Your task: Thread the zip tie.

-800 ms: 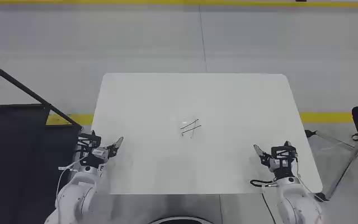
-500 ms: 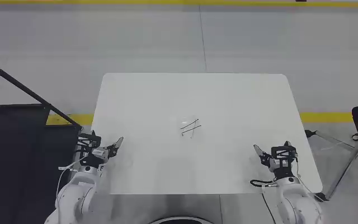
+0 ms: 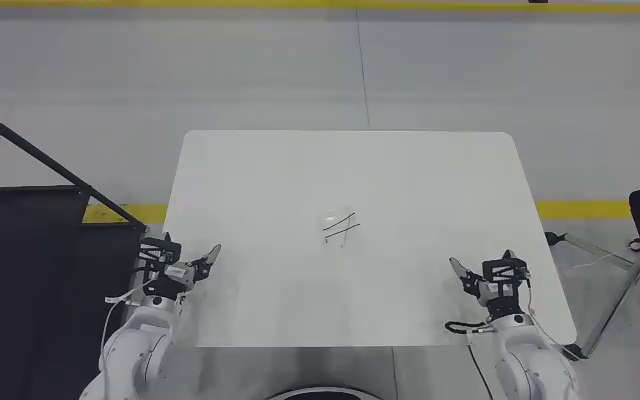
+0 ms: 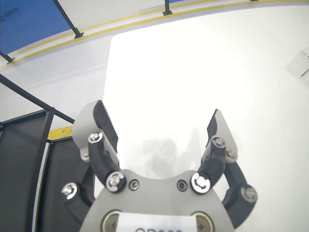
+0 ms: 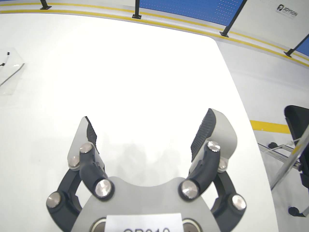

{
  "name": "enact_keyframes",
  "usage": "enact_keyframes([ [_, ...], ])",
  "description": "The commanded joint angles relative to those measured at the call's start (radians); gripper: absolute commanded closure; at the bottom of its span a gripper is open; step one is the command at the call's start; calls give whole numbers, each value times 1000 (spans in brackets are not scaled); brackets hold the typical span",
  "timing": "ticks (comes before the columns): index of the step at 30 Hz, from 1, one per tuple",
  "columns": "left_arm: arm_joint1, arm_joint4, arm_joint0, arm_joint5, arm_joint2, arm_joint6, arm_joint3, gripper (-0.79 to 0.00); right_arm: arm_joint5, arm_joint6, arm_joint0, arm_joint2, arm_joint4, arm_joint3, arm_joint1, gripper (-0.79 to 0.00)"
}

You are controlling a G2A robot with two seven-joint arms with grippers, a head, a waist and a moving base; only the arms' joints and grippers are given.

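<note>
While the zip ties (image 3: 340,228) lie crossed on a clear sheet (image 5: 10,78) at the middle of the desk (image 3: 300,170), the left gripper (image 4: 157,112) sits over the near left edge and the right gripper (image 5: 147,117) by the near right corner (both with fingers spread, holding nothing), each well apart from the ties.

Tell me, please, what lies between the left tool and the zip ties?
Only bare table lies between the left tool and the zip ties, as the top view shows.
</note>
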Motion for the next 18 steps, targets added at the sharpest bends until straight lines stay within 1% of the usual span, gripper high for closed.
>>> enact_keyframes([
  [1,1,-25,-9,-53,-2,11,5,-785,-62,40,17,0,17,-5,2,-785],
  [2,3,-42,-15,-93,-11,4,10,-785,-102,73,28,1,37,-9,4,-785],
  [3,6,-49,-25,-139,-22,10,12,-785,-164,115,44,0,58,-14,7,-785],
  [5,12,-105,-38,-266,-44,16,36,-785,-269,196,82,10,108,-10,13,-785],
  [8,22,-183,-75,-414,-83,-22,62,-785,-418,321,142,8,196,-4,22,-785],
  [11,28,-224,-103,-508,-98,-53,78,-785,-491,431,202,-9,280,8,27,-785],
  [14,34,-260,-122,-585,-109,-77,95,-785,-621,560,267,-36,439,48,34,-785],
  [16,38,-278,-131,-615,-121,-93,107,-785,-726,694,317,-66,581,89,43,-785],
  [17,40,-277,-133,-620,-128,-101,108,-785,-756,741,335,-72,631,107,47,-785],
  [18,42,-270,-131,-630,-136,-106,106,-785,-756,741,335,-72,631,107,47,-785],
])
